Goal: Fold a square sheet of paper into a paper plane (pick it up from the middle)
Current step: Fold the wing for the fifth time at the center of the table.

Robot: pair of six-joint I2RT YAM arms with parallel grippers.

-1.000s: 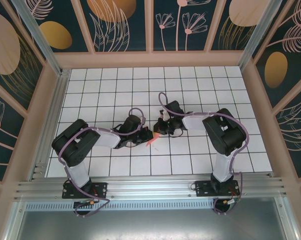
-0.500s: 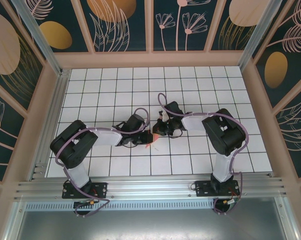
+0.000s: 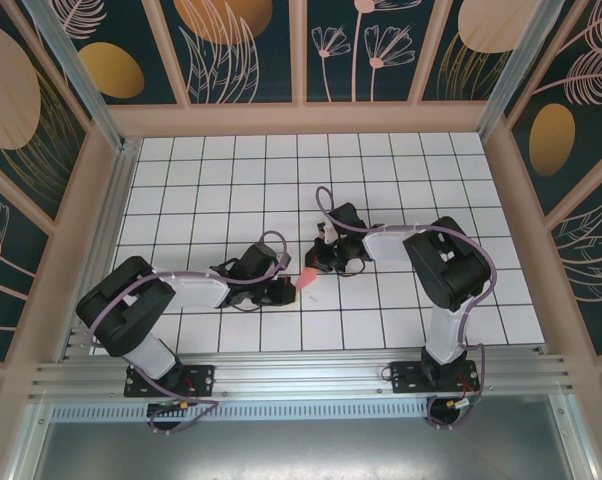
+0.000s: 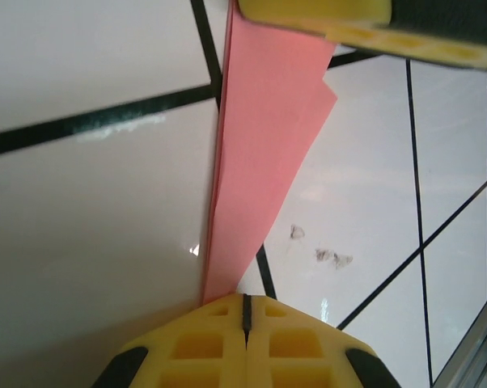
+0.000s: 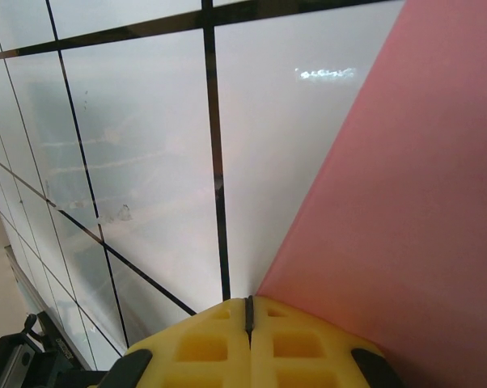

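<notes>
The pink-red sheet of paper (image 3: 306, 278) lies on the white grid table, folded into a narrow pointed wedge with layered edges. In the left wrist view the paper (image 4: 264, 145) runs from my left gripper (image 4: 246, 301) up to a yellow finger (image 4: 316, 12) of the right one. My left gripper (image 3: 287, 290) is shut, its tip touching the paper's narrow end just left of the jaw seam. My right gripper (image 3: 320, 264) is shut too. In the right wrist view the paper (image 5: 405, 202) spreads wide, passing under the right side of that gripper (image 5: 248, 301).
Tan-framed dark walls (image 3: 301, 118) ring the white tiled table (image 3: 231, 180). An aluminium rail (image 3: 301, 375) with both arm bases runs along the near edge. Small scuff marks (image 4: 328, 257) dot the tile beside the paper.
The left arm has swung its elbow out to the left and its gripper has slid down-left along the paper toward the near edge. The right gripper has stayed in place.
</notes>
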